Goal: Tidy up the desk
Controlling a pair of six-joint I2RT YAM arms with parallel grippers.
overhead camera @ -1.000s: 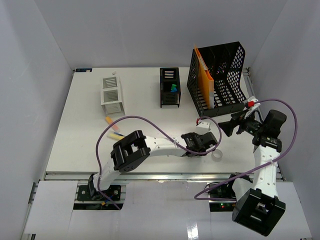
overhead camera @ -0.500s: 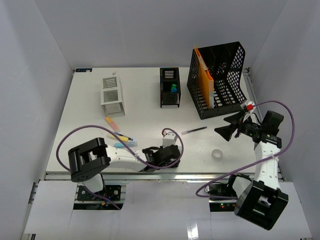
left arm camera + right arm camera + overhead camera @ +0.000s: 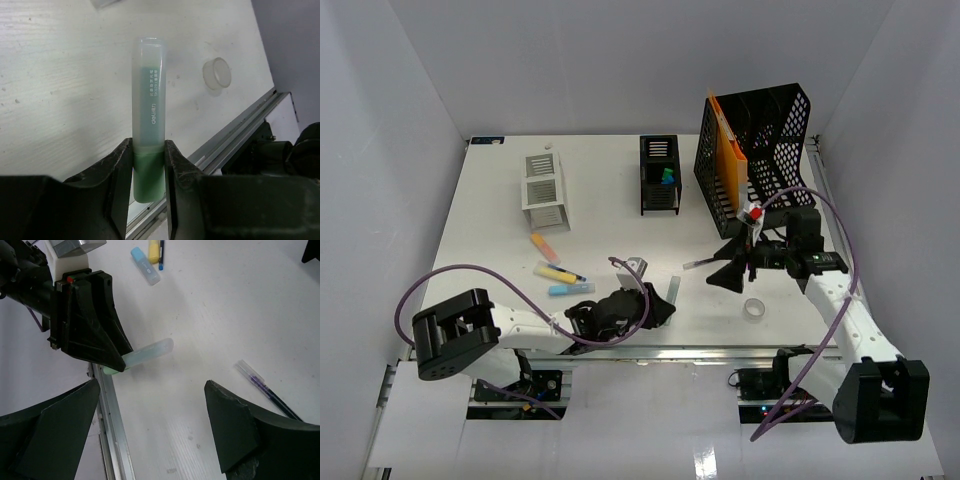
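The desk (image 3: pixel 490 250) is a white tabletop with a metal rail (image 3: pixel 720 350) along its near edge. My left gripper (image 3: pixel 663 306) is shut on a green highlighter (image 3: pixel 673 289) with a clear barrel, held low over the near middle of the desk. The left wrist view shows the highlighter's (image 3: pixel 149 110) green end clamped between the fingers of this gripper (image 3: pixel 149 167). My right gripper (image 3: pixel 730 273) is open and empty, hovering just right of the highlighter (image 3: pixel 150 352) and beside a dark pen (image 3: pixel 705 262). Its own view shows wide-spread fingers (image 3: pixel 235 430).
A clear tape roll (image 3: pixel 754 309) lies near the rail. Orange (image 3: pixel 544 245), yellow (image 3: pixel 558 272) and blue (image 3: pixel 570 289) highlighters lie at the left. A white mesh organizer (image 3: pixel 543 190), a black pen holder (image 3: pixel 659 175) and a black file rack (image 3: pixel 760 155) with an orange folder (image 3: pixel 728 160) stand at the back.
My left arm has pulled back to the left along the near edge with the green highlighter. My right gripper has swung left and forward, over the desk near the pen.
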